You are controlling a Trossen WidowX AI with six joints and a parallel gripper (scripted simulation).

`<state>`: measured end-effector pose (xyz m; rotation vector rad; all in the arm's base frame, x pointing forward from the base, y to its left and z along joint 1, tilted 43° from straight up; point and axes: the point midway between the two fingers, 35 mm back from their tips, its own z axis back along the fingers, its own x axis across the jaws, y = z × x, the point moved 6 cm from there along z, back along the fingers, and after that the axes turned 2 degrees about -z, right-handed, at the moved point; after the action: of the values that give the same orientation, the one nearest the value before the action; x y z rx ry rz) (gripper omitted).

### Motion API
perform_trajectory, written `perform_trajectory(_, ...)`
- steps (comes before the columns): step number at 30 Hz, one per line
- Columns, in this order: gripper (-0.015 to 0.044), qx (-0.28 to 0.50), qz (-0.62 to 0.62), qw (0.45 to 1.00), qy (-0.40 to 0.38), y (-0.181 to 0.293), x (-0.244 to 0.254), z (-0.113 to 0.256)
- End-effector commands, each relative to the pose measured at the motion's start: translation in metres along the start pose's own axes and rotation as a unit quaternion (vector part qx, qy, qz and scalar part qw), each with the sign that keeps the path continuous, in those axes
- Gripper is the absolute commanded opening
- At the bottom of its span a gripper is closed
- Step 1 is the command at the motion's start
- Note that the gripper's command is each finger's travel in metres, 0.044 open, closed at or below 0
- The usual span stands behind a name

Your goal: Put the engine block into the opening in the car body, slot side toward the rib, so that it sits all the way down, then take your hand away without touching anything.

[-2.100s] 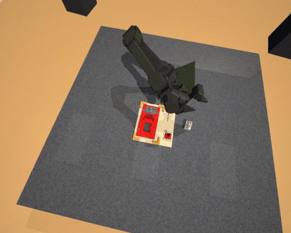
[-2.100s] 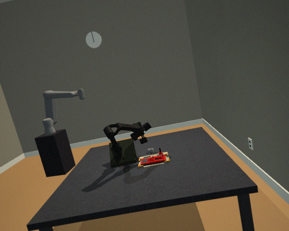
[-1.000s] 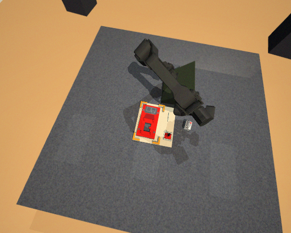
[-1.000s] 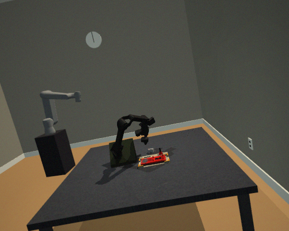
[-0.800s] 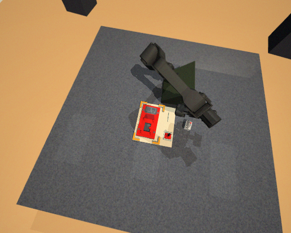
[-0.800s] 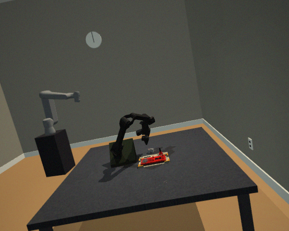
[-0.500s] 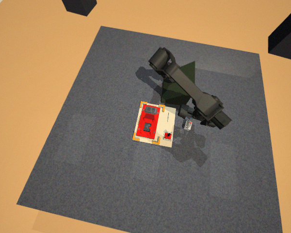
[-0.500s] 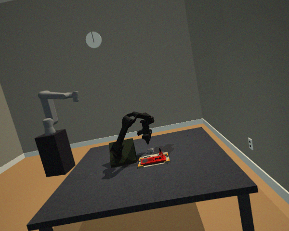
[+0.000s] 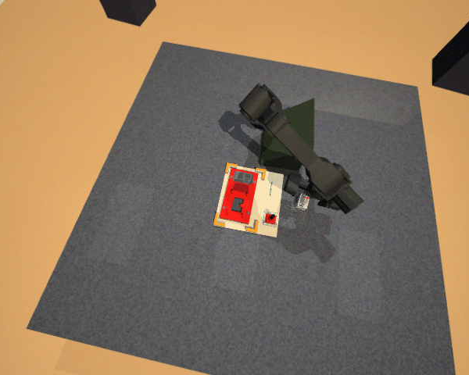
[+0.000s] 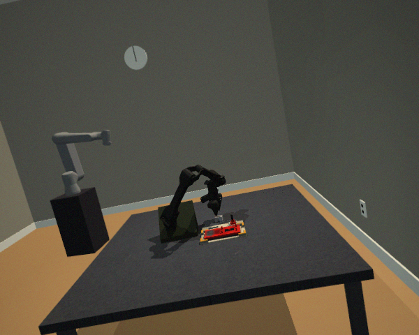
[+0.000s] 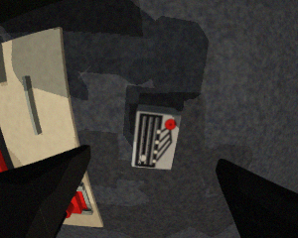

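The engine block (image 9: 302, 201) (image 10: 218, 218) (image 11: 155, 140) is a small pale grey block with dark stripes and a red dot on top. It stands on the dark table just beside the board's edge. My gripper (image 10: 216, 213) (image 11: 156, 160) is open and empty above the block, one finger to each side of it in the wrist view. In the top view the arm hides most of the gripper. The red car body (image 9: 249, 198) (image 10: 222, 234) lies on the board between orange corners. Its dark opening (image 9: 234, 205) has a red piece jutting in from the right in the top view.
The cream board (image 9: 263, 201) (image 11: 50, 114) also carries a thin grey rod (image 9: 271, 188) (image 11: 32, 105) and a red square piece with a black upright lever (image 9: 271, 217). The left finger hangs over the board's edge in the wrist view. A dark green block stands at the arm's base.
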<state>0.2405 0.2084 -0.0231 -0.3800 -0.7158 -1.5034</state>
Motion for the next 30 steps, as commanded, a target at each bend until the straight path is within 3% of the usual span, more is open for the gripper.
perform_trajectory(1,0.0440,0.000,0.005,1.000,-0.003,-0.001,0.000,-0.007)
perform_trajectory(20,0.0440,0.001,0.005,1.000,-0.004,-0.001,0.000,-0.034)
perform_trajectory(30,0.0177,0.001,0.005,1.000,-0.004,-0.001,0.000,-0.034)
